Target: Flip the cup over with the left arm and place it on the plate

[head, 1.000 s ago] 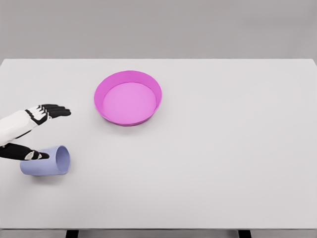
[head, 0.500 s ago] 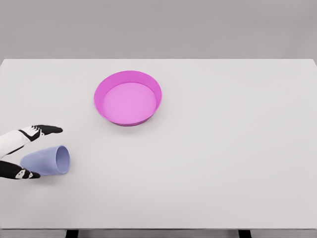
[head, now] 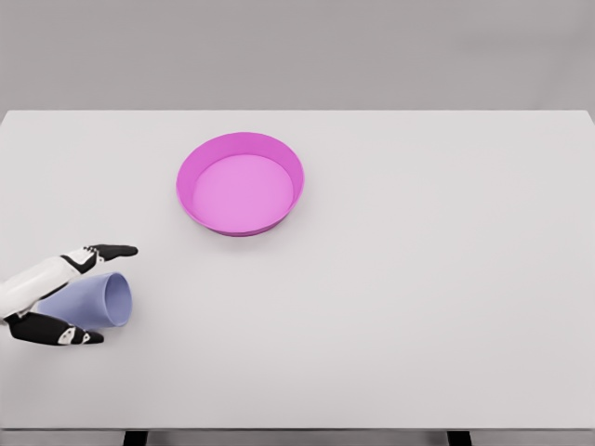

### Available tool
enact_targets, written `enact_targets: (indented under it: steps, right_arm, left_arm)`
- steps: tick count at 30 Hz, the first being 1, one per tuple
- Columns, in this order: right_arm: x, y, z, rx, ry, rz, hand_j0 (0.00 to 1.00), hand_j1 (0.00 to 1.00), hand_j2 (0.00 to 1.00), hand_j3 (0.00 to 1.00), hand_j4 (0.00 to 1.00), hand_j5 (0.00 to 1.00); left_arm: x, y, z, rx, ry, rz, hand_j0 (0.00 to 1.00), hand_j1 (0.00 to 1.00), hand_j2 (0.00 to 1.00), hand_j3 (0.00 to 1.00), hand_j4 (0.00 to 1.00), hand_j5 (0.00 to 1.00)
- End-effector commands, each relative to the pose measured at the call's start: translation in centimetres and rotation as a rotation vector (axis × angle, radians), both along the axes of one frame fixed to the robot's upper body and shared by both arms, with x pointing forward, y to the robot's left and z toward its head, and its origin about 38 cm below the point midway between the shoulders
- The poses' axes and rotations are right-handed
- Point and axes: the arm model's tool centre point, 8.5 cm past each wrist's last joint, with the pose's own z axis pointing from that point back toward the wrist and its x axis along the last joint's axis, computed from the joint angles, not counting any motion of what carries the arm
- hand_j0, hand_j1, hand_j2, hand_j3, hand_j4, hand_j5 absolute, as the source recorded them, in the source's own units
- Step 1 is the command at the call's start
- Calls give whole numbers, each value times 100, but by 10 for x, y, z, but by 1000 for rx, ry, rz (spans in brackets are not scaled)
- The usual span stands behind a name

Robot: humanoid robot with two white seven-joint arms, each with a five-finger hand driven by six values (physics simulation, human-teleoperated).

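Left hand [head: 58, 295] around one cup [head: 93, 299]

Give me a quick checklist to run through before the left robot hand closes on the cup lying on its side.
1. Cup lying on its side, mouth facing right: ok.
2. Left robot hand straddling the cup, fingers behind it, thumb in front: ok.
3. Firm grip on the cup: not ok, fingers are spread.
4. Contact between fingers and cup wall: cannot tell.
5. Pink plate empty and upright: ok.
6. Table between cup and plate clear: ok.
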Motion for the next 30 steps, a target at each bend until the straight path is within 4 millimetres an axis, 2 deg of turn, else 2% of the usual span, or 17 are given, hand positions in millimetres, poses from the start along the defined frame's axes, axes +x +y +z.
enact_targets:
  steps: [1,14,26,30]
  right_arm:
    - [0,0,0,-1,0,-1,100,100,100,100,100,100]
    - [0,0,0,0,0,0,100,100,100,100,100,100]
    - [0,0,0,0,0,0,100,100,100,100,100,100]
    - [0,0,0,0,0,0,100,100,100,100,100,100]
  left_arm:
    - [-1,-2,-2,-13,4,2,100,100,100,100,100,100]
    - [5,1,-17,32,48,102,100,100,100,100,100,100]
    - [6,2,-20,53,60,123,100,100,100,100,100,100]
    - [4,3,-28,71,86,153,100,100,100,100,100,100]
